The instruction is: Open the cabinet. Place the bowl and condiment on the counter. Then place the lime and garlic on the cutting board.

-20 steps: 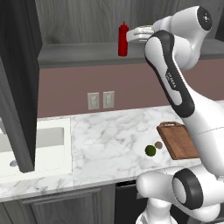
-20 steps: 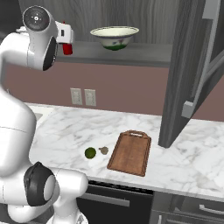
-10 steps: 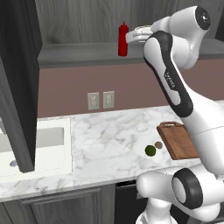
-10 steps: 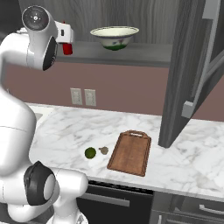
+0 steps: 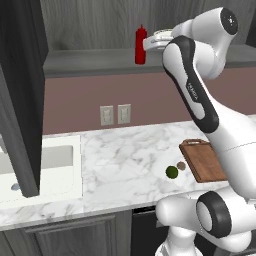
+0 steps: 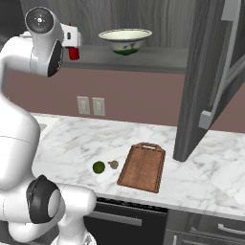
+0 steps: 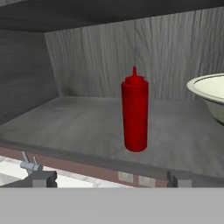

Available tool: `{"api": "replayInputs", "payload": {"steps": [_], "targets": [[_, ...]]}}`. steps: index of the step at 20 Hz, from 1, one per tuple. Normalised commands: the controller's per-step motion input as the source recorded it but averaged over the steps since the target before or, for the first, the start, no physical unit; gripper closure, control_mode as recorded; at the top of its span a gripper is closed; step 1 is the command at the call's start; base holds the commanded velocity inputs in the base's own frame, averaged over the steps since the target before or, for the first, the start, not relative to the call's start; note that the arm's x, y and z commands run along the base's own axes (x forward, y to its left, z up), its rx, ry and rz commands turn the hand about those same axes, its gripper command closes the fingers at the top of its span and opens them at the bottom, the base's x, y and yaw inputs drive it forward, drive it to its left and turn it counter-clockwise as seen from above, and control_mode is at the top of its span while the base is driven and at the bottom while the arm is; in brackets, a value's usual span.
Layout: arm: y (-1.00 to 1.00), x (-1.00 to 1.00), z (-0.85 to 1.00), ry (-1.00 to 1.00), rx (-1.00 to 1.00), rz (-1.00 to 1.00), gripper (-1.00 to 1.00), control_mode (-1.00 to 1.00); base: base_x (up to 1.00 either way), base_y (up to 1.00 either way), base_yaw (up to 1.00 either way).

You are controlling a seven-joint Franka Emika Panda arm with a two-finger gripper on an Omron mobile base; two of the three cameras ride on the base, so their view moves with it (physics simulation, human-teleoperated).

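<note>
The cabinet (image 5: 22, 75) stands open, its doors (image 6: 210, 81) swung out. On its shelf the red condiment (image 7: 134, 113) stands upright, left of the cream bowl (image 6: 125, 40). My gripper (image 7: 111, 179) is open at shelf height, just in front of the condiment (image 5: 140, 46) and not touching it. From the left base view my gripper (image 5: 149, 44) hangs right beside the bottle. Down on the counter (image 5: 125, 160) lie the lime (image 6: 98, 167) and the garlic (image 6: 114, 164), close to the left of the cutting board (image 6: 142, 166).
A sink (image 5: 30, 165) is set into the counter at the left, under the open left door. Wall outlets (image 5: 115, 114) sit on the backsplash. The right door (image 6: 210, 81) hangs out over the counter to the right of the board.
The hand has crept slightly closer to the red bottle. Nothing else has moved.
</note>
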Motion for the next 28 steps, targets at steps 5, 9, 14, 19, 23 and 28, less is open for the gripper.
{"api": "replayInputs", "payload": {"steps": [5, 9, 14, 19, 23, 28], "targets": [[0.0, 0.17, -0.07, 0.0, 0.0, 0.0, -1.0, -1.0, 0.0, 0.0, 0.0], [0.0, 0.23, -0.1, 0.0, 0.0, 0.0, -1.0, -1.0, 0.0, 0.0, 0.0], [0.0, 0.16, -0.09, 0.0, 0.0, 0.0, -1.0, -1.0, 0.0, 0.0, 0.0], [0.0, 0.09, -0.03, 0.0, 0.0, 0.0, -1.0, -1.0, 0.0, 0.0, 0.0], [0.0, 0.08, 0.0, 0.0, 0.0, 0.0, -1.0, -1.0, 0.0, 0.0, 0.0], [0.0, 0.12, -0.02, 0.0, 0.0, 0.0, -1.0, -1.0, 0.0, 0.0, 0.0]]}}
